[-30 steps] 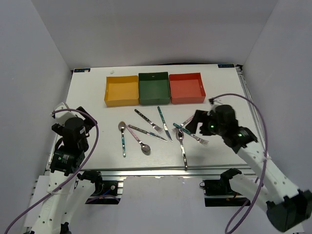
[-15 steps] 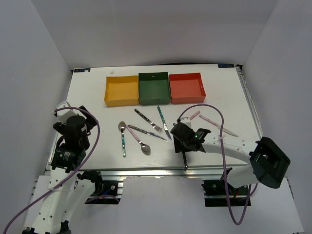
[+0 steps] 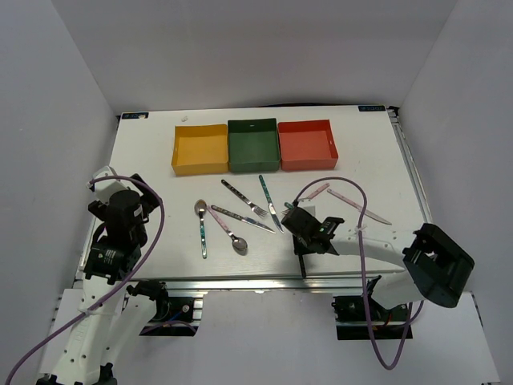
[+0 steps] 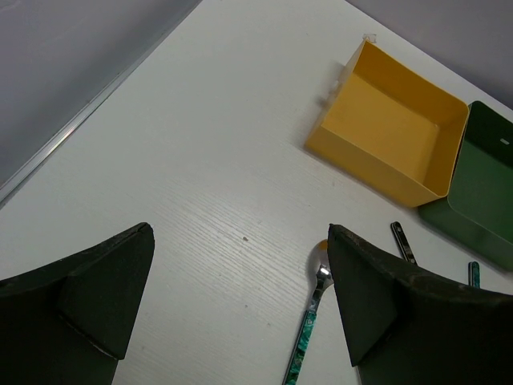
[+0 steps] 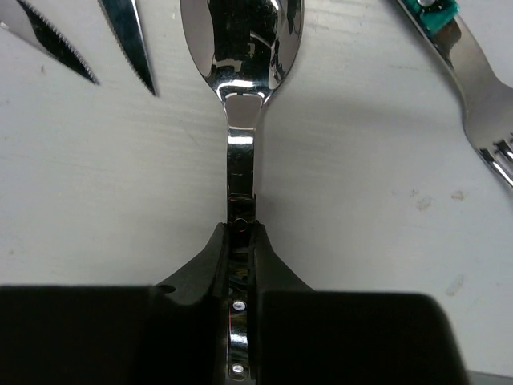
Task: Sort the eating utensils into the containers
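The eating utensils lie scattered at mid-table. My right gripper [image 3: 304, 235] [image 5: 242, 233] is low on the table and shut on the dark handle of a silver spoon [image 5: 240, 48], whose bowl points away from the fingers. The handle's end [image 3: 304, 265] sticks out toward the near edge. A teal-handled spoon [image 3: 202, 228] [image 4: 309, 321], a pink-handled spoon [image 3: 228, 231], a fork [image 3: 245, 199] and two knives [image 3: 270, 203] lie to the left. My left gripper [image 3: 122, 213] [image 4: 239, 233] hovers open and empty at the left. The containers stand at the back: yellow [image 3: 199, 150] [image 4: 393, 136], dark green [image 3: 253, 145], red [image 3: 306, 145].
Two pink-handled utensils [image 3: 358, 205] lie right of the right gripper. A teal-handled fork [image 5: 473, 96] rests just right of the held spoon, and two knife tips [image 5: 132, 40] just left of it. The table's near edge [image 3: 264, 278] is close behind the spoon handle.
The right arm swung in from the right and dropped low over the dark-handled spoon, and its jaws closed on the handle. The left arm barely moved.
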### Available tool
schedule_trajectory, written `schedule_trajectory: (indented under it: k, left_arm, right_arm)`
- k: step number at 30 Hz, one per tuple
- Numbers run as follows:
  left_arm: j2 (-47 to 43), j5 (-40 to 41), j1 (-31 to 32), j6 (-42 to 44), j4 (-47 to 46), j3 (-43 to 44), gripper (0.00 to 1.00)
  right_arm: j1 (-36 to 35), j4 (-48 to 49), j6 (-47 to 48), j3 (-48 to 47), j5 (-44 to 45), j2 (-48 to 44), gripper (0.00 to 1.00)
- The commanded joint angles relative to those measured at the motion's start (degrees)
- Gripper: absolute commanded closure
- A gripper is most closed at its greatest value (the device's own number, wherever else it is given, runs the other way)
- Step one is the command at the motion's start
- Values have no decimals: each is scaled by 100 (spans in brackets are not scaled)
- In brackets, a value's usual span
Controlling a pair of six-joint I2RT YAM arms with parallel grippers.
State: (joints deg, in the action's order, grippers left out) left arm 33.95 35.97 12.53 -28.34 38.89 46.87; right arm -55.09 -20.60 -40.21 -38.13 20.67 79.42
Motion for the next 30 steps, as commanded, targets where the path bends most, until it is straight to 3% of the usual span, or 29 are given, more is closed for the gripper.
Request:
schedule_trajectory:
  k: [1,5,9,15,16,21,24,30]
  left_arm:
    - [15,-63,12,39,-57,-3,2]
    - [6,-37,12,30,-40,-3,2]
    - [6,-19,12,30,-31,6,2]
    - [15,-2,21,30,-31,15,2]
    - [23,-19,12,30,-48,-2,2]
    - [128,-63,12,56,-84,-11,2]
    - [243,-20,21,48,-49,6,2]
    - [261,-19,12,56,-66,-3,2]
  right_arm:
    - [-81,-461,38,-395,43,-609,100]
    - [225,-638,459,-1169,201,-1016,100]
    - [1262,-314,1005,-1872,-343,-648,100]
    - [2809,494,770,-3540,-686,757,100]
    - [3037,487,534,-3883,-739,1334,100]
    - [3417,110,-363,-6393,-749,3095,100]
    - [3505,-224,-856,-7432,-494,4192,100]
    - [3549,-463,-1349,-7930,-151,4855,100]
